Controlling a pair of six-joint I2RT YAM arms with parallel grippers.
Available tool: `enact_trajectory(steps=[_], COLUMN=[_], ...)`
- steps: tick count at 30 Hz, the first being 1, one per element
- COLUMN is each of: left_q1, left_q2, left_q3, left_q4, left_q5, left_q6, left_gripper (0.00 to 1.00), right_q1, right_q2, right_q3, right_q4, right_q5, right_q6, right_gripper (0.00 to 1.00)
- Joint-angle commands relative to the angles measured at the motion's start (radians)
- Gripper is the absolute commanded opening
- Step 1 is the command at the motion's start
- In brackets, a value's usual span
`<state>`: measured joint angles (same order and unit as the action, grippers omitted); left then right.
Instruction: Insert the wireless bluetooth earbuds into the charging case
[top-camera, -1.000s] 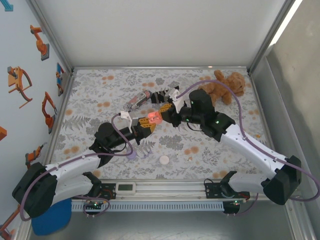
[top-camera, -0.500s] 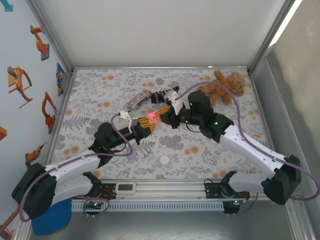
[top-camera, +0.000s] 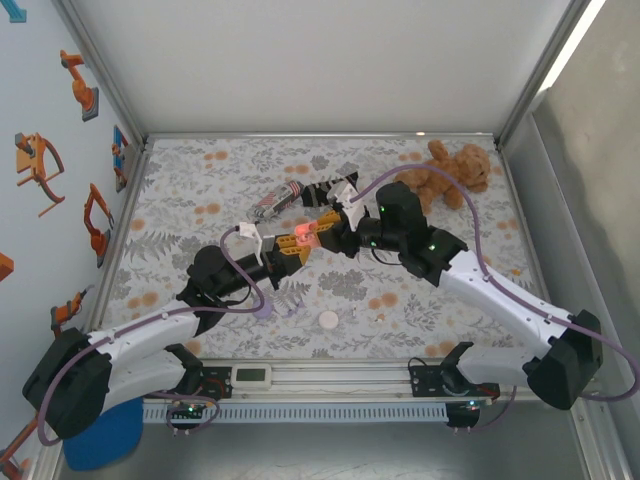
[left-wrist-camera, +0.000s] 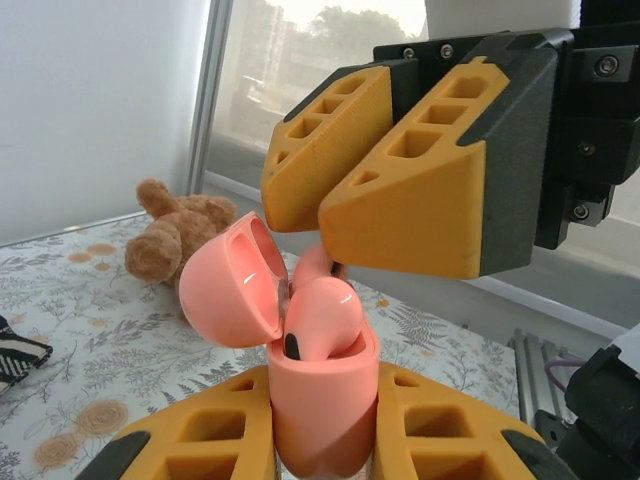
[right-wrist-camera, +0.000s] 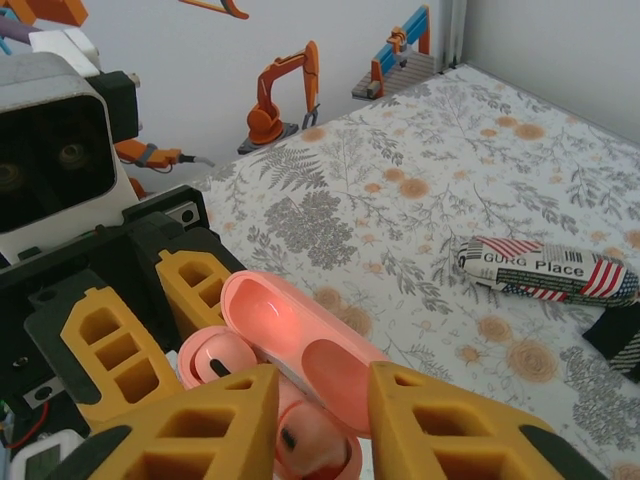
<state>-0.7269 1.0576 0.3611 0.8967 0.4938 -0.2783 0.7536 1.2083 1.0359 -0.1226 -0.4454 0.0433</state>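
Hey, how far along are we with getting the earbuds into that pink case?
Nearly done. The left hand grips the open charging case, and two pink earbuds sit in it. The right hand hovers above, jaws apart, holding nothing. Left: the front earbud seems to sit high, so it may need pressing home.

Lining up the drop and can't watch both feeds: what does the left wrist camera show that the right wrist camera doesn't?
Left wrist gives you: a side view of an earbud poking up out of the pink case, teddy bear behind. Right wrist gives you: a look down into the open lid, plus a flag-printed packet and wall stickers. Both: the case clamped in the left gripper, the right gripper's fingers close above it.
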Motion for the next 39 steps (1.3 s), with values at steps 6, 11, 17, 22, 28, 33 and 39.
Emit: enact_trajectory(steps=[6, 11, 17, 22, 28, 33, 39], left_q1=[-0.005, -0.005, -0.007, -0.008, -0.01, -0.011, -0.011], left_q2=[-0.023, -0.033, -0.042, -0.041, -0.043, -0.046, -0.049], left_q3=[0.005, -0.002, -0.007, -0.017, -0.032, -0.038, -0.056], left_q4=[0.044, 0.046, 0.05, 0.078, 0.105, 0.116, 0.16], left_q5=[0.003, 0.002, 0.002, 0.001, -0.015, -0.008, -0.008], left_q6=[-0.006, -0.002, 0.003, 0.001, -0.001, 0.001, -0.008], left_gripper=[0.0, 0.0, 0.0, 0.0, 0.0, 0.0, 0.0], right_q1=[0.006, 0.004, -0.007, -0.072, -0.195, -0.257, -0.308], right_q2=[-0.054, -0.084, -0.119, -0.143, -0.161, -0.162, -0.169], right_q3=[0.068, 0.081, 0.054, -0.005, -0.111, -0.17, -0.235], right_q4=[-0.012, -0.03, -0.026, 0.039, 0.187, 0.251, 0.323], right_q5=[0.024, 0.111, 0.177, 0.119, -0.026, -0.093, -0.186], right_q6=[0.032, 0.058, 0.098, 0.192, 0.368, 0.443, 0.49], right_gripper=[0.47, 0.63, 0.83, 0.94, 0.99, 0.99, 0.99])
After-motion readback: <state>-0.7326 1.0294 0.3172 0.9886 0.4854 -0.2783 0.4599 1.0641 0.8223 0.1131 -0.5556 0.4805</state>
